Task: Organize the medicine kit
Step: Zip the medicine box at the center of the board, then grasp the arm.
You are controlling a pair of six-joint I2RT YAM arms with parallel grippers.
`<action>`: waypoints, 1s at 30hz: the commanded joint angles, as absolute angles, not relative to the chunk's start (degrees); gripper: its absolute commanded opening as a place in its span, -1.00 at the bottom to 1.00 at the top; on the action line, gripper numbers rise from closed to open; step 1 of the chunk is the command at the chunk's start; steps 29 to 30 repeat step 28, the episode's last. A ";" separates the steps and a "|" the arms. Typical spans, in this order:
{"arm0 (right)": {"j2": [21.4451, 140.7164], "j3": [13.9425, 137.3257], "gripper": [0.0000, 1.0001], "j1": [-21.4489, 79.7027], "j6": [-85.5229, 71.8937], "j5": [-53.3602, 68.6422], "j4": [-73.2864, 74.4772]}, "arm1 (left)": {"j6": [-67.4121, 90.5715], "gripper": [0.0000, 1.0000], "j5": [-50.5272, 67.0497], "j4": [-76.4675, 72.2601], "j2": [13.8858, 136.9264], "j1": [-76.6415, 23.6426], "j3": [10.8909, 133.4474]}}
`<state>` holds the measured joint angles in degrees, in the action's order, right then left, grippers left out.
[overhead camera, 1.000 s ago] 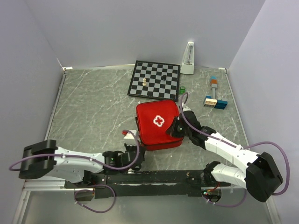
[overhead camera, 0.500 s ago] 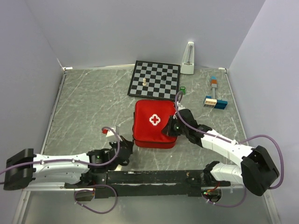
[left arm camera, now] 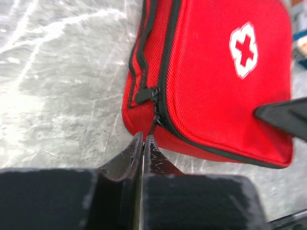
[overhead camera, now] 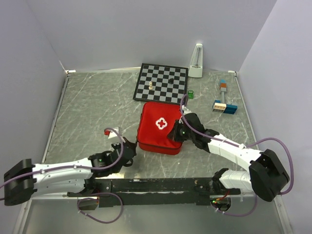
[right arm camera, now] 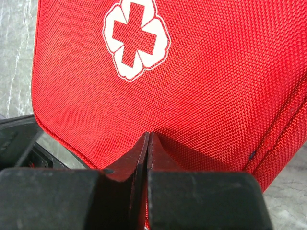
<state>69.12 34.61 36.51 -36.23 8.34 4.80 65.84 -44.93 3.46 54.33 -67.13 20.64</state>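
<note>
The medicine kit [overhead camera: 152, 137], a red zip case with a white cross, lies closed and flat at mid-table, just in front of the chessboard. My left gripper [overhead camera: 132, 147] is at the kit's near left corner. In the left wrist view the left gripper [left arm camera: 144, 137] is shut on the black zipper pull [left arm camera: 154, 119] that hangs from the kit [left arm camera: 216, 86]. My right gripper [overhead camera: 174, 132] rests on the kit's near right part. Its jaws [right arm camera: 149, 135] are shut, with the tips pressed onto the red fabric of the kit [right arm camera: 201, 72].
A black-and-white chessboard [overhead camera: 165, 78] with a pale piece [overhead camera: 150, 86] lies behind the kit. A white metronome [overhead camera: 196, 61] stands at the back wall. Coloured blocks [overhead camera: 224, 106] and a small green item [overhead camera: 190, 93] lie to the right. A small red-and-white part [overhead camera: 108, 132] sits on my left gripper.
The kit has slid and turned a little to the left. My left gripper moved left at its corner, and my right gripper went left with the kit.
</note>
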 commanded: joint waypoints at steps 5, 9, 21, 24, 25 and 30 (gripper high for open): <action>68.47 30.15 -0.80 36.47 -32.69 3.69 19.43 | 69.08 -0.03 -51.50 20.03 39.83 -65.30 18.37; 64.78 31.72 -0.30 36.47 -33.13 4.57 19.86 | 70.31 0.43 -52.38 22.85 38.14 -65.30 19.51; 48.00 42.54 0.36 36.21 -26.99 -11.76 26.89 | 74.78 0.93 -52.64 34.00 43.94 -65.13 34.09; 45.89 41.84 0.37 36.21 -26.54 -14.14 27.68 | 79.37 0.93 -52.91 37.62 44.30 -65.13 36.91; 45.27 41.66 0.37 36.21 -26.72 -14.32 27.77 | 78.32 0.93 -52.74 37.01 44.47 -65.13 37.44; 43.25 41.49 0.38 36.21 -27.24 -15.11 27.69 | 78.65 0.93 -52.38 39.45 44.82 -65.13 39.80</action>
